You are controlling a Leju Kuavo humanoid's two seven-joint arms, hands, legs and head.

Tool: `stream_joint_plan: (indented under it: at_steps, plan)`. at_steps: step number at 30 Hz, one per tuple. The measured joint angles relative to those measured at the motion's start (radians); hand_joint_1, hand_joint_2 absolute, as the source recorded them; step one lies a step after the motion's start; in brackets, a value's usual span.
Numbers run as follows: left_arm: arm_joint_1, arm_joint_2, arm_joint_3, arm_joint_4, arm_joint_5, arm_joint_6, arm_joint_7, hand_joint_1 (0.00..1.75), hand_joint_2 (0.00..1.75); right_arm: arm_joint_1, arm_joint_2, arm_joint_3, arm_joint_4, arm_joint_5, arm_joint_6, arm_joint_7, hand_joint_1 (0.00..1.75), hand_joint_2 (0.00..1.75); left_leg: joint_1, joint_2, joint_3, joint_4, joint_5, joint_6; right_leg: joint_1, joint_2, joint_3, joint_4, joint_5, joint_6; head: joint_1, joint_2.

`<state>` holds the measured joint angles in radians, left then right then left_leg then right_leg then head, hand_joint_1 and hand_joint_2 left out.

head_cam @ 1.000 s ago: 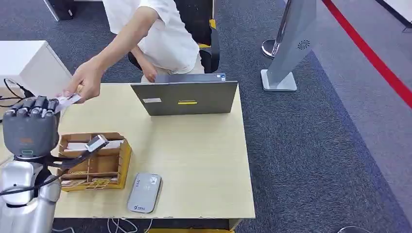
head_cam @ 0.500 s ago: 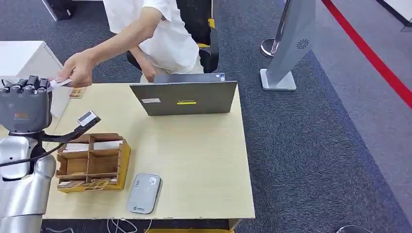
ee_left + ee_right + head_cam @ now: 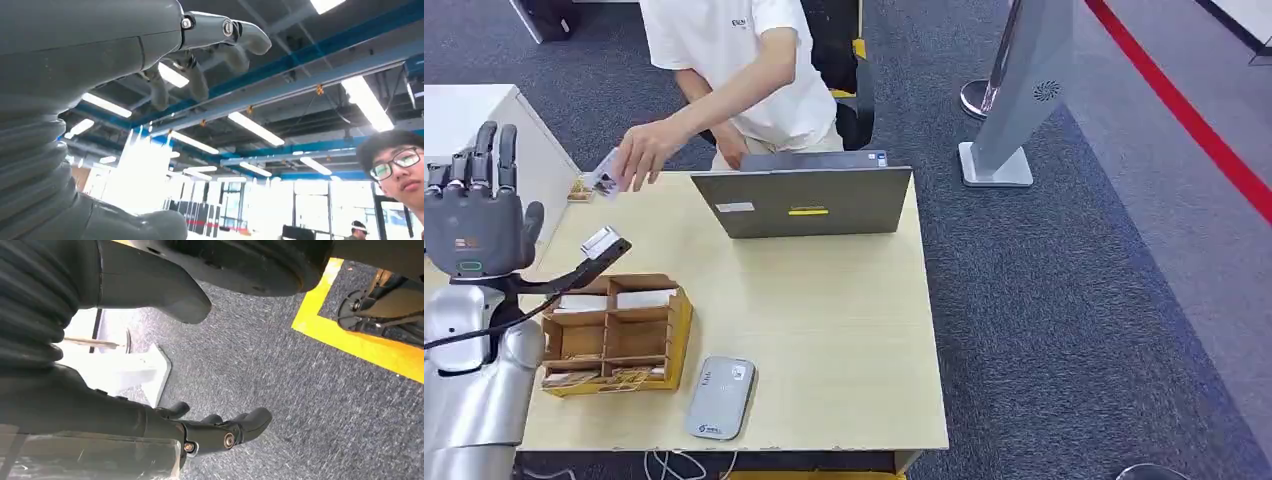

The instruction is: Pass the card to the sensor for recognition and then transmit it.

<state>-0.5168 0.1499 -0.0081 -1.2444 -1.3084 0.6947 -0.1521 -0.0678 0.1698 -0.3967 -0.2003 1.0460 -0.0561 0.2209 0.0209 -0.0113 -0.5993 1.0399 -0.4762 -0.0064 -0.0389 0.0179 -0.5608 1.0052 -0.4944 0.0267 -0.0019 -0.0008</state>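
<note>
My left hand is raised at the table's left edge with its fingers spread upward and nothing in them; the left wrist view has it against the ceiling. A person in a white shirt holds the small white card in a hand over the table's far left corner, well away from my hand. The flat grey sensor lies near the table's front edge. My right hand hangs beside my body above the grey carpet, fingers loosely extended, holding nothing.
A cardboard compartment box with cards stands front left on the wooden table. A grey laptop stands open at the far edge, in front of the person. A white cabinet is at the left and a grey kiosk stands on the carpet.
The person took the card from my left hand's fingertips and drew it right, toward the laptop. My left hand's fingers then spread open.
</note>
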Motion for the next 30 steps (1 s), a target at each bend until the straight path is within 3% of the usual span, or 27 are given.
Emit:
stream_joint_plan:
  at_steps: [7,13,21,30]
  plan:
    - [0.107,0.01,-0.088,-0.136,0.037,-0.014,0.081,0.0,1.75,0.011,0.0,-0.01,0.001,-0.027,-0.024,-0.004,0.0,1.75,0.0,0.0,-0.001,0.0,-0.001,0.0,0.0,0.0,0.0,0.0,0.0,0.0,0.0,0.0]
    - [0.256,0.061,-0.157,-0.331,-0.044,-0.115,0.156,0.0,1.75,0.019,0.0,-0.042,0.002,-0.06,-0.044,-0.004,0.0,1.75,0.0,0.0,-0.001,0.0,-0.001,0.0,0.0,0.0,-0.001,0.0,-0.001,0.0,0.0,0.0]
    - [0.361,0.137,-0.218,-0.468,-0.052,-0.185,0.177,0.0,1.75,0.023,0.0,-0.077,0.002,-0.08,-0.05,-0.016,0.0,1.75,0.0,0.0,0.0,0.0,-0.001,0.0,0.0,0.0,-0.001,0.0,-0.001,0.0,0.0,0.0]
    - [0.391,0.171,-0.244,-0.523,-0.045,-0.227,0.193,0.0,1.75,0.022,0.0,-0.095,0.002,-0.088,-0.052,-0.017,0.0,1.75,0.0,0.0,0.0,0.0,-0.001,0.0,0.0,-0.001,0.0,0.0,-0.001,-0.001,0.0,0.0]
